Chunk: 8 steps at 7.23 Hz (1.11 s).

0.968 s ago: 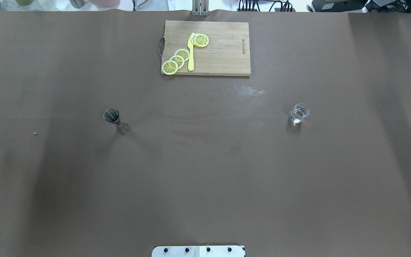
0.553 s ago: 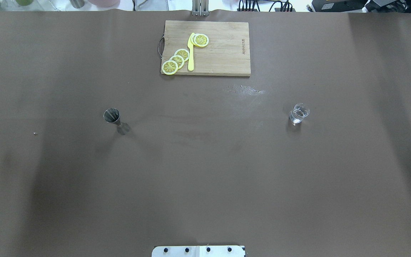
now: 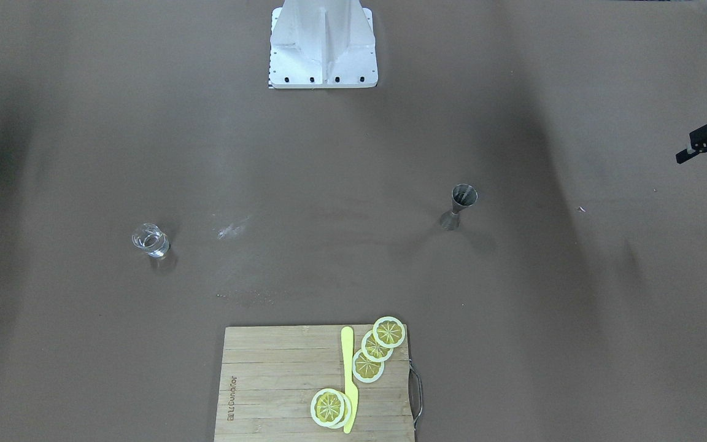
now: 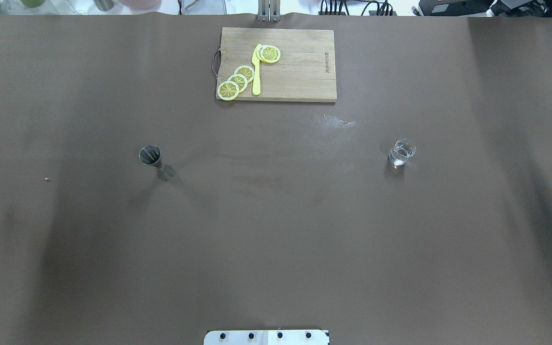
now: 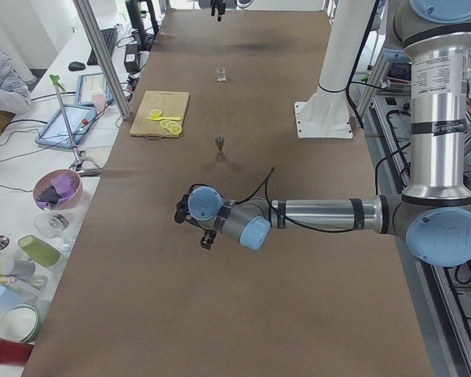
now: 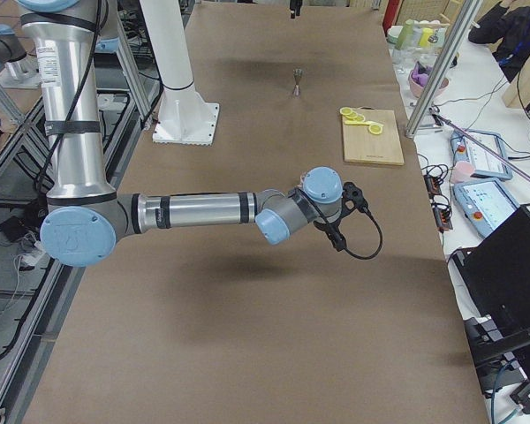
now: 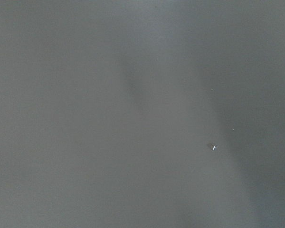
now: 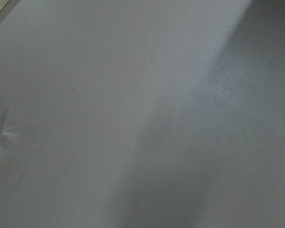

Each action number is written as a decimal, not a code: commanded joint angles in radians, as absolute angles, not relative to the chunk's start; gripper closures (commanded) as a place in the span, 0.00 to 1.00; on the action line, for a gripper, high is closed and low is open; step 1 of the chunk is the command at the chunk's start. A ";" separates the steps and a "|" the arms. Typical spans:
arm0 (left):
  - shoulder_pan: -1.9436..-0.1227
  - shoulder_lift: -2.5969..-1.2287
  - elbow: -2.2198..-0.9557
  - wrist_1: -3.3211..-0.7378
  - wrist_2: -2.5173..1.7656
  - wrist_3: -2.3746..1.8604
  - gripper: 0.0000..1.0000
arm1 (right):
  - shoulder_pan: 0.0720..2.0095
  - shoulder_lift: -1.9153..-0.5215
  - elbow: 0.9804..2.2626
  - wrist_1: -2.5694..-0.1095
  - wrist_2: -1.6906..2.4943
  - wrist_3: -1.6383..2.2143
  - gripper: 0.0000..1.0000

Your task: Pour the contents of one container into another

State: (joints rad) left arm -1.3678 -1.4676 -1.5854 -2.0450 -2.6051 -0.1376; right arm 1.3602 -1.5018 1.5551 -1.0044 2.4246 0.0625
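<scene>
Front-facing view, left end effector, jaws apart, empty

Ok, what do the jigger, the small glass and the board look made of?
The jigger looks like metal, probably steel: grey, shiny. The glass is clear glass or perhaps plastic: see-through, bright glints. The cutting board seems wood or bamboo: pale jointed strips.

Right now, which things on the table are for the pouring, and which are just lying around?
For the pouring:
- metal jigger, standing upright
- small glass, standing upright, apart from the jigger

Just lying about:
- cutting board at the far edge
- lemon slices on the board
- yellow knife on the board
</scene>
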 commanded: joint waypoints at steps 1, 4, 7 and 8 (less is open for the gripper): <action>-1.367 -1.396 -1.592 -2.048 -2.602 -0.141 0.02 | 1.316 -1.476 1.500 -0.881 2.424 0.066 0.00; -1.368 -1.397 -1.595 -2.048 -2.595 -0.138 0.02 | 1.264 -1.424 1.474 -0.802 2.421 0.071 0.00; -1.368 -1.393 -1.598 -2.048 -2.592 -0.137 0.02 | 1.206 -1.407 1.444 -0.700 2.419 0.072 0.00; -1.368 -1.393 -1.598 -2.048 -2.592 -0.137 0.02 | 1.200 -1.411 1.440 -0.642 2.419 0.066 0.00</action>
